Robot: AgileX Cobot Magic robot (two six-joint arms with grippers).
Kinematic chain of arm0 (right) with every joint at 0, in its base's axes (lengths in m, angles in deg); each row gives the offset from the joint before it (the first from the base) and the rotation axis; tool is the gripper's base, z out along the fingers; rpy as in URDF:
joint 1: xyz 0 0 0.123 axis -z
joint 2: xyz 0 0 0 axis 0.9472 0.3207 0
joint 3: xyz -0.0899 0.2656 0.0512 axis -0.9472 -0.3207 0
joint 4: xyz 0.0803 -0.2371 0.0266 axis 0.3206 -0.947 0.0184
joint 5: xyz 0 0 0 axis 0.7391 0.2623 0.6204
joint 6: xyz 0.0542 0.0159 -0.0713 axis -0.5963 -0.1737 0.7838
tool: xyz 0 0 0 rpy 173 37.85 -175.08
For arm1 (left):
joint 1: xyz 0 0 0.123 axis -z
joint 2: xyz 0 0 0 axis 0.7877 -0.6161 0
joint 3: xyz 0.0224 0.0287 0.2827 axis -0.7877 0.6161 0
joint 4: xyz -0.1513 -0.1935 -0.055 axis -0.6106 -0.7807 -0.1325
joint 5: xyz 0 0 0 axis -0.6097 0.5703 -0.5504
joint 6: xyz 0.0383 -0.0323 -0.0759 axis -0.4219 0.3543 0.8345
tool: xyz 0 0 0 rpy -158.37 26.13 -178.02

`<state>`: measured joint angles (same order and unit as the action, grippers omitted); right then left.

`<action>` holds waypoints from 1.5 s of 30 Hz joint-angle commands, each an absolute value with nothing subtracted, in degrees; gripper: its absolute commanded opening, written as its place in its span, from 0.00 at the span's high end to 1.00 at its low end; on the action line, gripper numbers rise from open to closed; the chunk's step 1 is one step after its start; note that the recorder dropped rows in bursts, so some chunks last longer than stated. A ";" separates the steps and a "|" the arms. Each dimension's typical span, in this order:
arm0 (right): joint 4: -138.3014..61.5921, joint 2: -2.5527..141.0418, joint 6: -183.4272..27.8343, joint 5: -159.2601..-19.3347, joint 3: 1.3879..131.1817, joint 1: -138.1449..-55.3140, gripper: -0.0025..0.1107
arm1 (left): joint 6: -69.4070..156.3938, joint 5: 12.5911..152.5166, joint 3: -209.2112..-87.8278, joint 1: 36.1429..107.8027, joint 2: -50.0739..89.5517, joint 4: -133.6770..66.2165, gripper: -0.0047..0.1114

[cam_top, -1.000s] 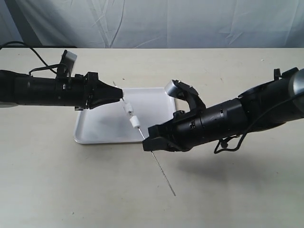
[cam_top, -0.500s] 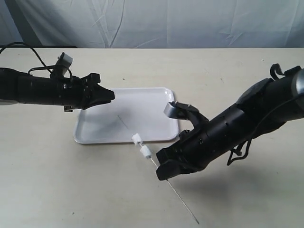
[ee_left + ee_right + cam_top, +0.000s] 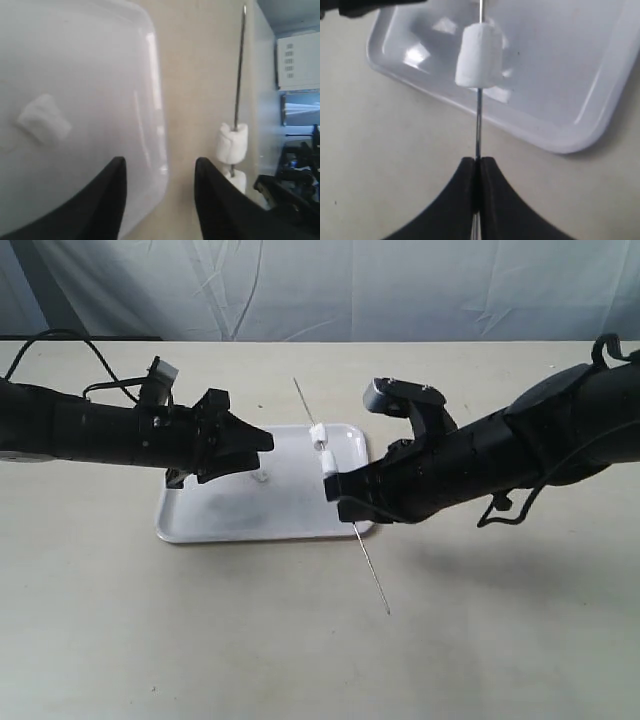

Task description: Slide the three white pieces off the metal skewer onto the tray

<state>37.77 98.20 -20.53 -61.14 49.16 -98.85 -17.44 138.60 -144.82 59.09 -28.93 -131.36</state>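
The thin metal skewer [image 3: 372, 575] slants across the tray's right edge, with my right gripper [image 3: 336, 496] shut on it below the pieces. Two white pieces [image 3: 318, 433] [image 3: 328, 462] stay threaded on it above that grip. A third white piece [image 3: 258, 478] lies loose on the white tray [image 3: 215, 515]. My left gripper [image 3: 263, 445] stands open over the tray, just left of the skewer and touching nothing. In the left wrist view its fingers [image 3: 112, 195] flank the tray rim [image 3: 156, 100], with the loose piece [image 3: 44, 121] and the threaded pieces [image 3: 232, 143] outside them. The right wrist view has the skewer [image 3: 478, 125] and the nearest piece [image 3: 479, 56].
A beige tabletop [image 3: 200, 640] surrounds the tray, with a pale cloth backdrop [image 3: 400, 290] behind. Black cables [image 3: 60, 340] trail from the left arm. The skewer's free lower end [image 3: 386, 608] hangs over the table in front of the right arm.
One white piece now lies on the tray. The right gripper has swung the skewer back up over the tray's right edge. The left gripper has advanced toward it again.
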 commanded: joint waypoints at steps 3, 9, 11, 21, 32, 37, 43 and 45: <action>40.61 100.02 -20.09 -58.66 53.68 -98.78 0.98 | -17.96 143.97 -144.82 61.22 -29.14 -133.68 0.60; 41.54 103.35 -20.09 -57.43 54.80 -98.78 0.98 | -18.82 146.78 -144.82 61.31 -29.14 -133.68 0.60; 41.56 104.21 -20.09 -55.41 54.80 -98.78 0.98 | -18.82 145.51 -144.82 61.31 -29.14 -133.68 0.60; 43.24 105.16 -17.45 -52.80 54.80 -101.36 0.98 | -18.95 142.66 -144.82 61.31 -29.14 -133.68 0.60; 42.77 105.16 -17.29 -58.50 54.80 -103.34 0.98 | -19.66 142.50 -144.82 61.31 -29.14 -133.68 0.71; 42.77 105.16 -17.29 -59.68 54.80 -103.34 0.98 | -20.17 142.62 -144.82 61.20 -29.14 -133.68 0.63; 42.77 105.16 -17.29 -61.03 54.80 -103.34 0.98 | -20.17 142.75 -144.82 61.20 -29.14 -133.68 0.68; 42.89 105.16 -17.29 -61.14 54.80 -103.34 0.98 | -20.17 142.75 -144.82 61.20 -29.14 -133.68 0.69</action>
<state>42.92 105.03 -17.65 -60.31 54.54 -103.33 -19.88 141.63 -144.82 61.09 -28.93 -132.80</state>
